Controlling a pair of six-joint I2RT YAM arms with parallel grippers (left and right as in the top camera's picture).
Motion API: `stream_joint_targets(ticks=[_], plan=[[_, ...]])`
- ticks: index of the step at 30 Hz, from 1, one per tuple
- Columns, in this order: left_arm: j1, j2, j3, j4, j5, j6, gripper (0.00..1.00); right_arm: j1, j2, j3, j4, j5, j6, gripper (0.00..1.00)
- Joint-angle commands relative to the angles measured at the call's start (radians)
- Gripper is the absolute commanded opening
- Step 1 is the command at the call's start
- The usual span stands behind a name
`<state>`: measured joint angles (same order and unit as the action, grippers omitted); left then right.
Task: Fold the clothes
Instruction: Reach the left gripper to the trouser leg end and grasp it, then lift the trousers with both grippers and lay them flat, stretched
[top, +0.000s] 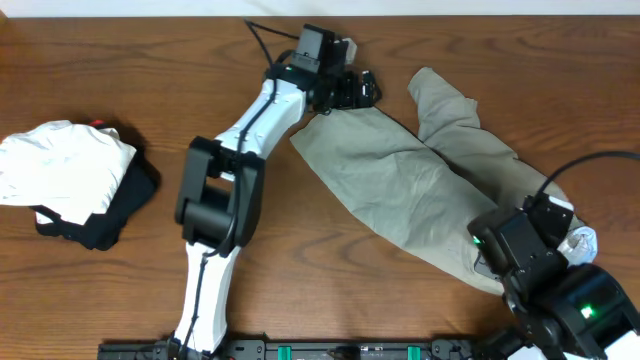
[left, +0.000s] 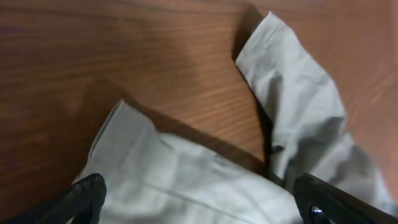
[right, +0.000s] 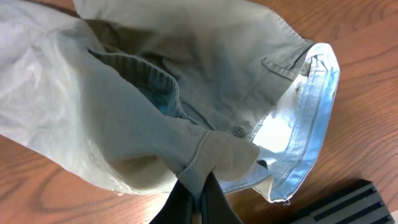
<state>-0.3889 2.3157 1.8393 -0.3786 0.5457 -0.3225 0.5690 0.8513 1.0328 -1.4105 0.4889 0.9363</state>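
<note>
Shorts (top: 410, 185) lie slantwise, their waist end lifted off the desk (top: 130, 60), stretched between my two pincers. My right pincer (right: 198, 193) is pinched tight on a bunched fold of cloth at the waistband (right: 292, 37), with the button (right: 237, 131) just ahead of it and the pale lining (right: 317, 81) showing beyond. My left pincer (left: 199, 190) stands wide, its fingers either side of one leg's hem, the cloth directly beneath it; whether it touches the cloth I cannot tell. I judge this to be the grasping step for the first fold. The left pincer needs to drop and close on that hem, so I can lift both ends and bring them together.
</note>
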Motion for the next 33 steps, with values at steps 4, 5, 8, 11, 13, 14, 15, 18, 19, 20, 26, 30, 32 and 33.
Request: stream_joint_targets(ticks=[4,5,8,11,13,14,15,18,19,20,26,30,32,33], plan=[[-0.01,0.078,0.023,-0.025,-0.069,0.112,0.98,0.008,0.048,0.0,0.006,0.004,-0.018,0.01],[-0.011,0.082,0.022,-0.03,-0.069,0.126,0.98,0.008,0.055,0.0,0.007,0.005,-0.018,0.01],[-0.021,0.092,0.022,-0.047,-0.126,0.164,0.98,0.008,0.073,0.0,0.013,0.004,-0.018,0.01],[-0.037,0.092,0.022,-0.063,-0.147,0.213,0.98,0.008,0.092,0.0,0.017,0.004,-0.018,0.01],[-0.048,0.092,0.022,-0.073,-0.147,0.234,0.98,0.008,0.101,0.0,0.02,0.004,-0.018,0.01],[-0.053,0.092,0.022,-0.078,-0.148,0.241,0.98,0.008,0.105,0.0,0.021,0.004,-0.018,0.01],[-0.057,0.092,0.022,-0.083,-0.148,0.241,1.0,0.008,0.109,0.0,0.023,0.004,-0.018,0.01],[-0.068,0.092,0.022,-0.085,-0.153,0.24,0.96,0.008,0.116,0.0,0.023,0.004,-0.018,0.01],[-0.071,0.092,0.022,-0.085,-0.159,0.24,0.96,0.008,0.117,0.0,0.023,0.004,-0.018,0.01],[-0.073,0.092,0.022,-0.086,-0.168,0.24,0.96,0.008,0.117,-0.001,0.023,0.004,-0.018,0.01],[-0.083,0.092,0.008,-0.096,-0.23,0.24,0.67,0.008,0.117,-0.001,0.024,0.005,-0.018,0.01],[-0.083,0.092,0.009,-0.095,-0.23,0.24,0.4,0.008,0.117,-0.001,0.024,0.005,-0.018,0.01],[-0.078,0.087,0.009,-0.085,-0.23,0.24,0.39,0.008,0.117,-0.001,0.024,0.007,-0.018,0.01],[-0.075,0.082,0.009,-0.083,-0.23,0.24,0.39,0.008,0.117,-0.001,0.024,0.009,-0.018,0.01]])
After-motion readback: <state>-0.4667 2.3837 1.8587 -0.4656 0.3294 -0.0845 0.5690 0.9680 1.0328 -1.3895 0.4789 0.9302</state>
